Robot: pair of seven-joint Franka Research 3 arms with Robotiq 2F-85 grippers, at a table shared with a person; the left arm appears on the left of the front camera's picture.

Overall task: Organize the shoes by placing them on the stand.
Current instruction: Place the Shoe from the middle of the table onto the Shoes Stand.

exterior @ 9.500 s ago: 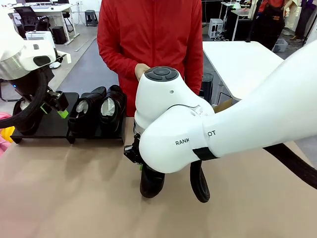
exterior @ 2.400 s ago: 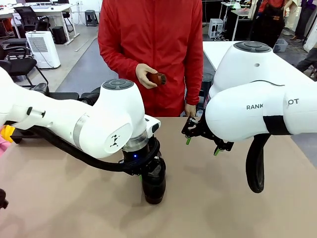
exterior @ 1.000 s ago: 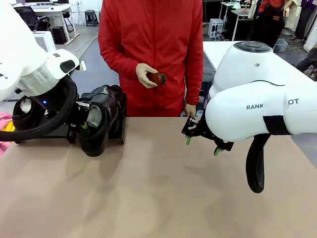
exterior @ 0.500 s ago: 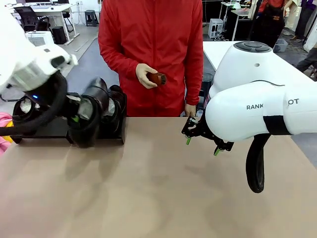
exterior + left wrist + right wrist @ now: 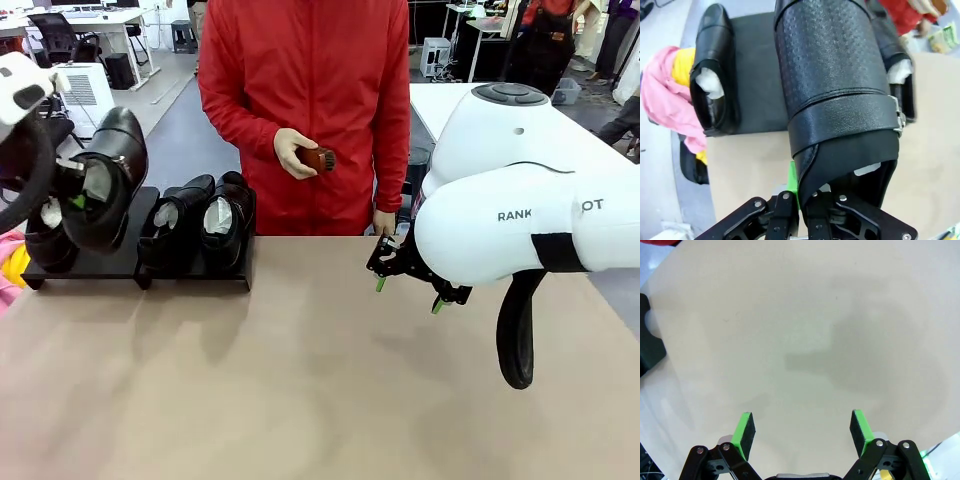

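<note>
My left gripper (image 5: 76, 197) is shut on the heel rim of a black glossy shoe (image 5: 108, 172), held in the air, toe up, over the left panel of the black stand (image 5: 120, 262). In the left wrist view the held shoe (image 5: 835, 95) runs away from the gripper (image 5: 802, 200) above the stand (image 5: 757, 75). One shoe (image 5: 48, 238) rests at the stand's far left, and two shoes (image 5: 175, 225) (image 5: 226, 214) lie on its right panel. My right gripper (image 5: 408, 280) hangs open over the table, nothing between its green pads (image 5: 746, 427).
A person in a red jacket stands at the far side, holding a small brown brush (image 5: 318, 158) in one hand. Pink and yellow cloth (image 5: 665, 100) lies left of the stand. A white table (image 5: 490, 125) stands behind on the right.
My left arm has carried the shoe up and to the left, from in front of the stand's right panel to above its left panel. The right arm has moved away to the right and its gripper has opened.
</note>
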